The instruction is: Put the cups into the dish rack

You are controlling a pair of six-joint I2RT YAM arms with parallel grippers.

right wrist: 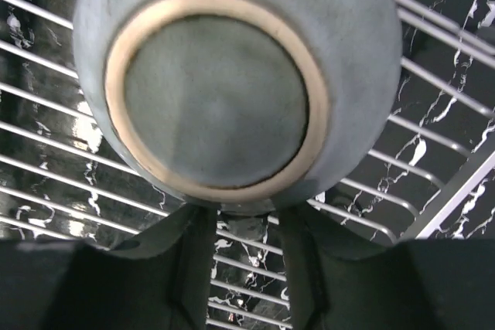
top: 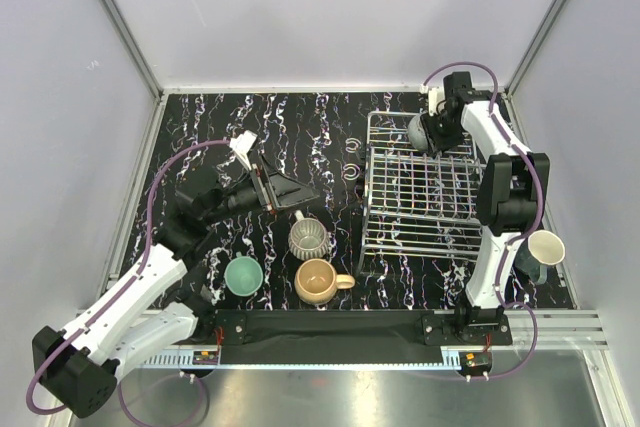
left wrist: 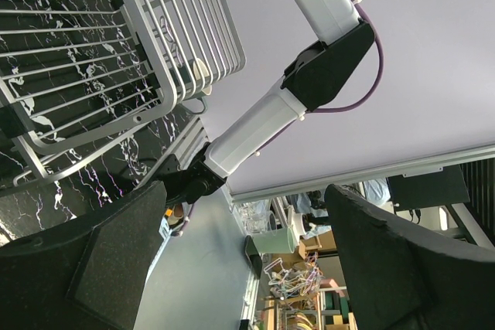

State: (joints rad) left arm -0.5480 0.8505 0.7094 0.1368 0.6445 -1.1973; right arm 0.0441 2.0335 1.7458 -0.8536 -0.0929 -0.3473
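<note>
A grey-green cup rests upside down at the far end of the silver dish rack. In the right wrist view its ringed base fills the frame above the rack wires. My right gripper is at that cup, its fingers slightly apart on either side of the handle stub, so it is open. My left gripper hovers open and empty left of the rack. On the table sit a ribbed cream cup, a tan cup and a teal-green cup.
A dark teal cup with a cream inside stands right of the rack, beside the right arm's base link. Two small wire rings lie on the marbled black table just left of the rack. Walls close in the table on three sides.
</note>
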